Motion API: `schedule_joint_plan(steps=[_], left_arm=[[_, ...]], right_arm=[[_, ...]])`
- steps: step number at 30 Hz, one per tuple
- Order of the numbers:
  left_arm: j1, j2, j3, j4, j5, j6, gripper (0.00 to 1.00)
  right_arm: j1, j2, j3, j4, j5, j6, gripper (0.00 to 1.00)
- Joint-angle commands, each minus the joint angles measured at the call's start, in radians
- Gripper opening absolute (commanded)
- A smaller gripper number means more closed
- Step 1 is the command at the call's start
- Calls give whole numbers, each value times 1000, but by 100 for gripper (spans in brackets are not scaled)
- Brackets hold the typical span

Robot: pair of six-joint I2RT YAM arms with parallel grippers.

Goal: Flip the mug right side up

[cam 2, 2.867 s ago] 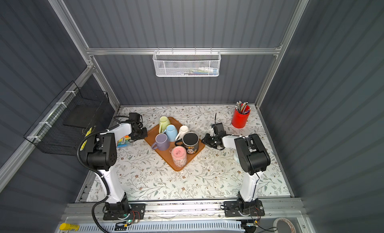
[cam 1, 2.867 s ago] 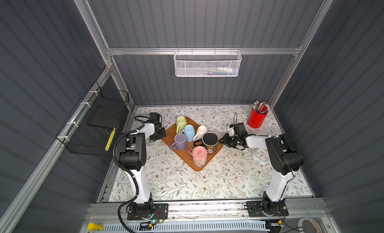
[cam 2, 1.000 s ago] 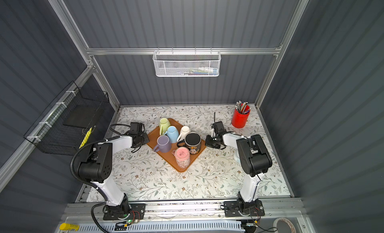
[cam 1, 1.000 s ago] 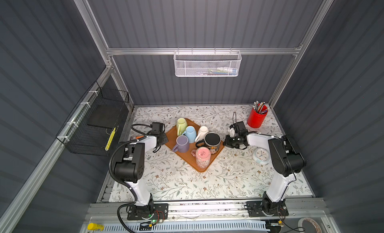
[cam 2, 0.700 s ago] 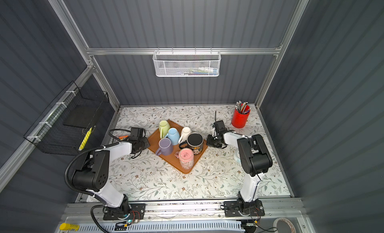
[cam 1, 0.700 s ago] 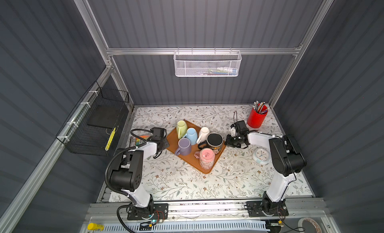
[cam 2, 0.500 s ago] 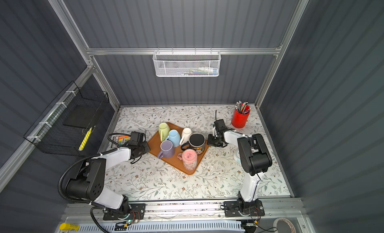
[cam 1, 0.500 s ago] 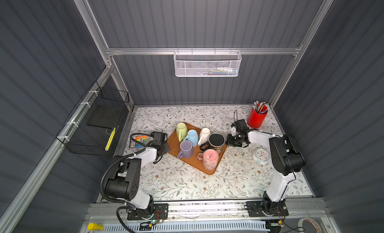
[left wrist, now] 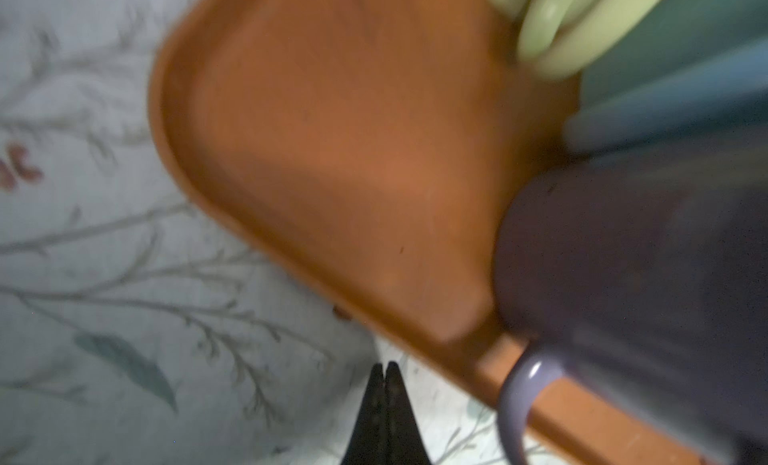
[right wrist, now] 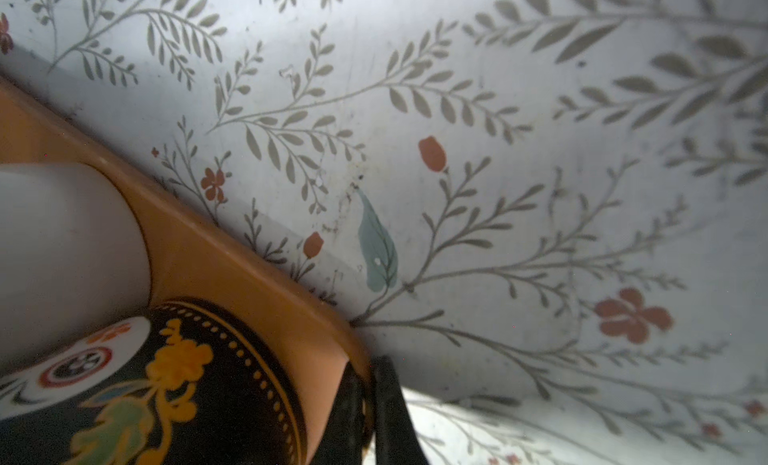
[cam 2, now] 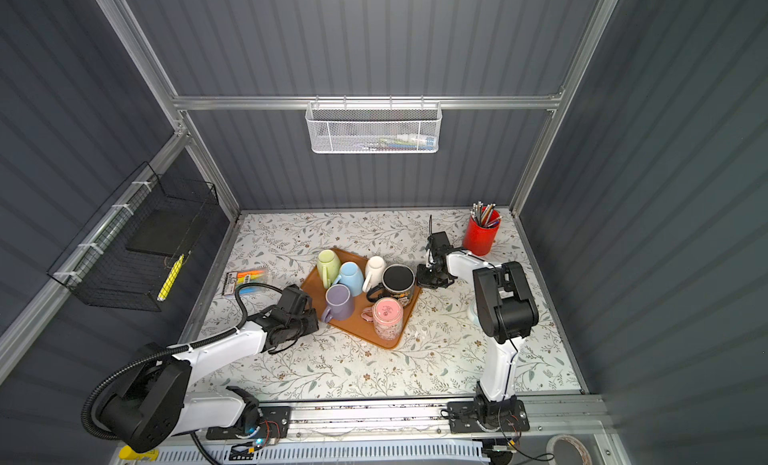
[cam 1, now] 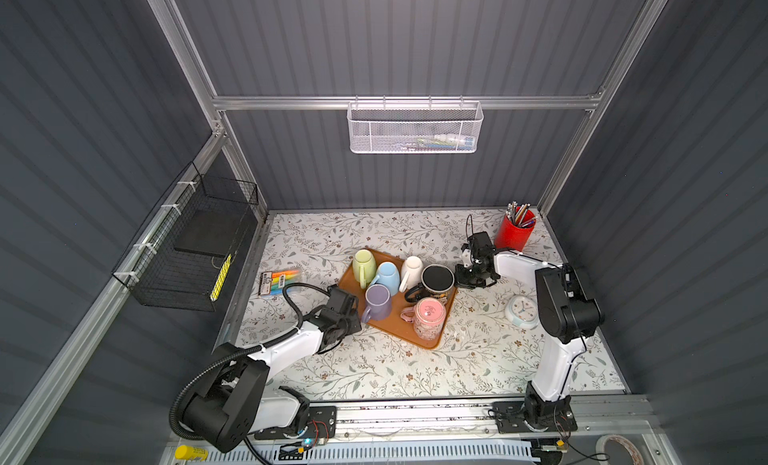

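Mugs (cam 1: 378, 301) (six) on tray (cam 1: 395, 322); pens (cam 1: 519, 213) in red cup (cam 1: 513, 236).

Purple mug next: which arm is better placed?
Left. The left gripper is shut, empty, beside the handle of the purple mug. The right gripper is pinching the tray rim on the right side, by the black mug.

I have the orange plastic tray (cam 1: 349, 281) mid-table on the floral-print tabletop (cam 1: 374, 371). Along its back, from left to right, stand a pale green ceramic mug (cam 1: 362, 261), a light blue ceramic mug (cam 1: 388, 276), a white ceramic mug (cam 1: 411, 267) and a black patterned mug (cam 1: 437, 278). In front of them are a purple ceramic mug (cam 1: 378, 301) and, to its right, a pink patterned mug (cam 1: 430, 317). A red pencil cup (cam 1: 514, 236) sits at back right, and a pack of coloured markers (cam 1: 279, 279) lies left of the tray.
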Motion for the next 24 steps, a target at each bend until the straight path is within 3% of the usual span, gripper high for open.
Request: schedule_joint_plan(steps=[1, 5, 11, 13, 15, 17, 24], left_arm=[[-21, -43, -59, -135, 43, -58, 0], [-22, -126, -46, -203, 10, -59, 0], [-9, -144, 117, -370, -79, -8, 0], [24, -124, 177, -401, -75, 35, 10], [84, -99, 225, -413, -53, 90, 28], [159, -75, 258, -398, -5, 151, 36], [269, 143, 435, -356, 88, 291, 42]], right_arm=[[6, 54, 24, -16, -7, 45, 0], [5, 62, 32, -20, -6, 42, 0], [3, 50, 20, -15, -15, 45, 0], [3, 40, 7, -8, -17, 47, 0], [4, 30, -7, -1, -20, 50, 0], [3, 18, -21, 9, -17, 54, 0], [-15, -53, -71, 58, 0, 86, 31]])
